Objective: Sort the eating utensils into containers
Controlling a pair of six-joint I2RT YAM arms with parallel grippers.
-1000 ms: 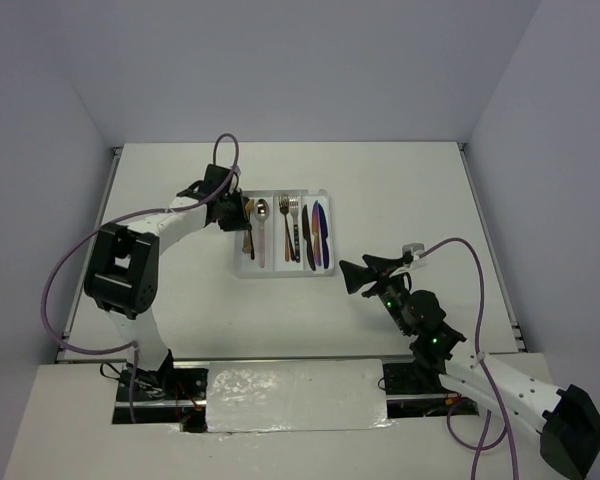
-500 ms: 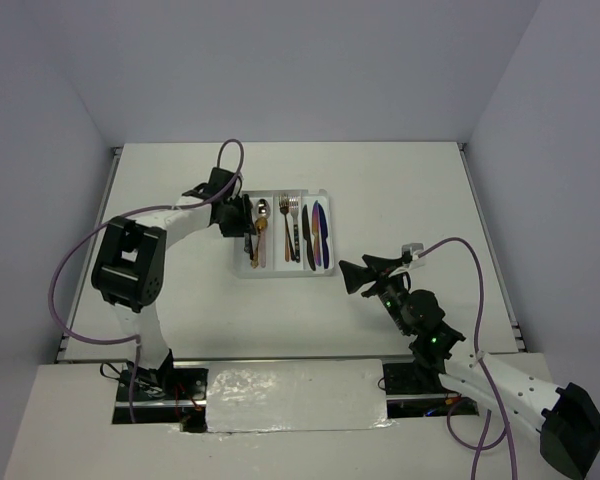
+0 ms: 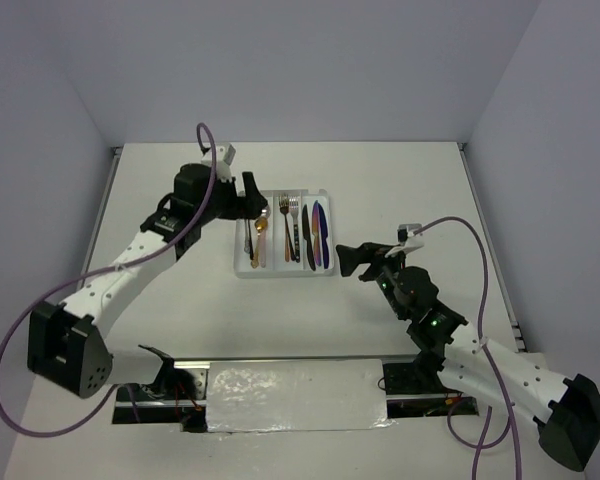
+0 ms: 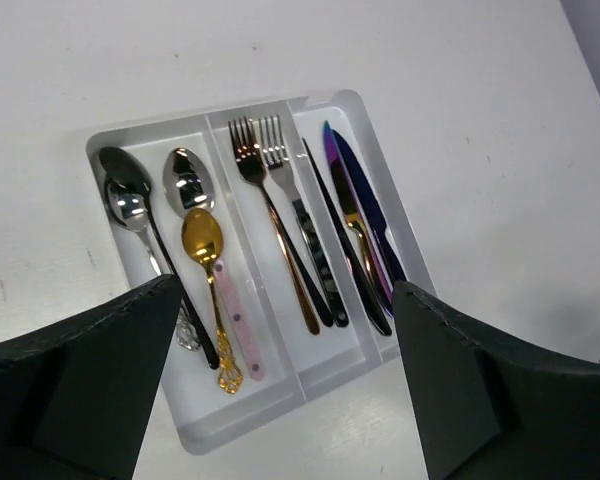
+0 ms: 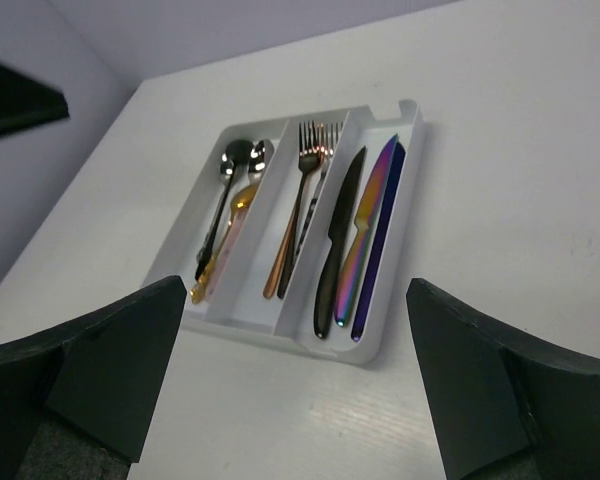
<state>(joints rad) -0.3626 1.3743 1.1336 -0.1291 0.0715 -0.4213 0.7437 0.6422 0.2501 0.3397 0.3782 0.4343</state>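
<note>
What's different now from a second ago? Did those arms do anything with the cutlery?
The left gripper rose off the left side of the tray and drew back, opening its fingers; it holds nothing, and the gold spoon lies in that left compartment. The right gripper edged slightly forward, open. Tray, forks and knives stayed put.

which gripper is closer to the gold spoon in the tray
Left. The left gripper hovers over the tray's left edge, beside the gold spoon; the right gripper is off the tray's near right corner, farther away.

Utensils (image 4: 280,240) flat inside white tray (image 4: 325,362) compartments
</note>
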